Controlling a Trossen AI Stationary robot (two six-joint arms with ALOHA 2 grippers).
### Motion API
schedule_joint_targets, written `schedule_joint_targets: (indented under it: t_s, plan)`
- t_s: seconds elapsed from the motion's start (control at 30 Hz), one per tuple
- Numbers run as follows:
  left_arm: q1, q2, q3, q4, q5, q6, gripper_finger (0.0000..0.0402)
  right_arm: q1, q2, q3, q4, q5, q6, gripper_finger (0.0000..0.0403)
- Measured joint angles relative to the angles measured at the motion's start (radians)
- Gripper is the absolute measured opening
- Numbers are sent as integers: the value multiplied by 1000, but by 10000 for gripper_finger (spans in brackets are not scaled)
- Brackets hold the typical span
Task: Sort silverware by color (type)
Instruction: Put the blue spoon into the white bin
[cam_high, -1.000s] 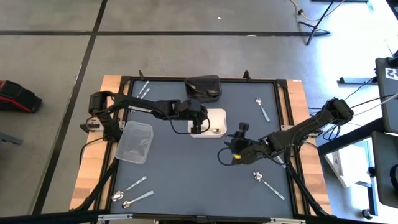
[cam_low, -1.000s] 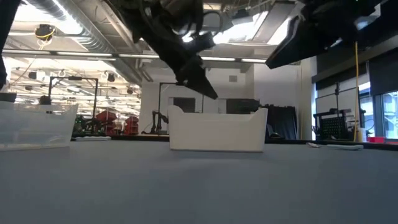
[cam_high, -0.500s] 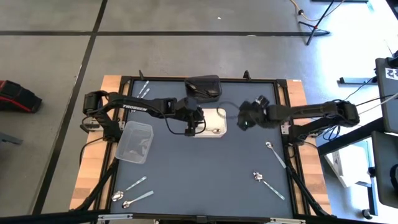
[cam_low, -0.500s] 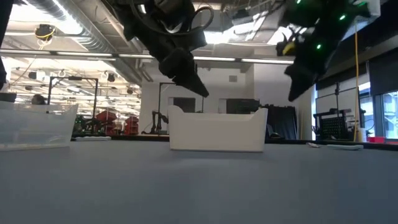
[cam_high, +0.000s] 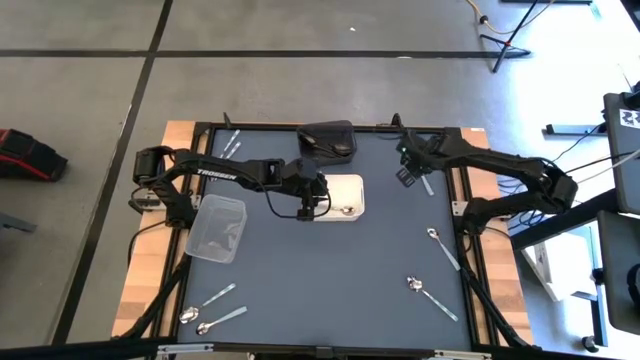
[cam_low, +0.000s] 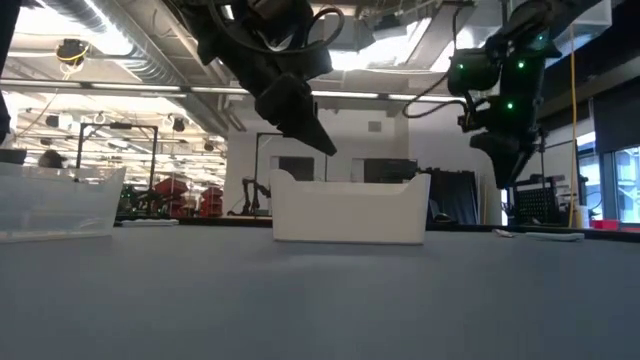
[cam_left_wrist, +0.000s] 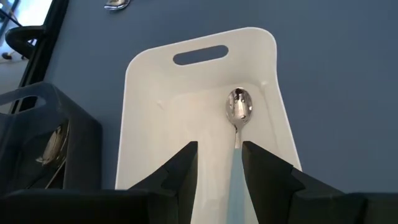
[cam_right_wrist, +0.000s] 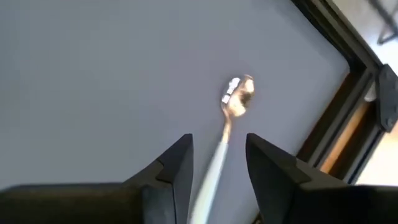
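1. Left gripper (cam_left_wrist: 217, 163) is hovering, jaws apart and empty, over white tray (cam_high: 352, 184) holding one spoon (cam_left_wrist: 239, 107).
2. Right gripper (cam_right_wrist: 216, 155), also parted, is lining up on far-right-corner spoon (cam_right_wrist: 237, 95).
3. Probably six others are waiting along tabletop edges.

Left gripper (cam_left_wrist: 217, 165) above white tray (cam_left_wrist: 146, 124), fingers (cam_left_wrist: 180, 165) apart w/ a clear gap. One shiny silver spoon (cam_left_wrist: 238, 115) lies in tray, bowl toward the handle slot (cam_left_wrist: 200, 55), handle running back betw. the fingers, not gripped. Tray sits on dark blue-grey mat (cam_left_wrist: 336, 74). Black container (cam_left_wrist: 43, 134) just beside tray; pale spoon-like item (cam_left_wrist: 51, 144) inside, type unclear. Another spoon bowl (cam_left_wrist: 116, 4) partly cut off at frame edge, on mat beyond tray.
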Motion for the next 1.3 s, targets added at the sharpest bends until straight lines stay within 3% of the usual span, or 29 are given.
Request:
schedule_joint_targets:
  t_s: [0.2, 0.4, 1.0, 1.13, 1.3]
  plan:
    - [0, 0, 0, 0, 0, 0, 121, -140, 33, 0, 3, -88, -56, 136]
    - [0, 0, 0, 1, -1, 1, 121, -204, 133, 0, -13, -115, -76, 136]
    - [0, 0, 0, 0, -1, 0, 121, -244, 396, 5, 14, -179, -126, 134]
    - [0, 0, 0, 0, -1, 0, 121, -252, 404, 4, 16, -199, -132, 106]
    - [0, 0, 0, 0, -1, 0, 121, -250, 405, 3, 19, -208, -159, 42]
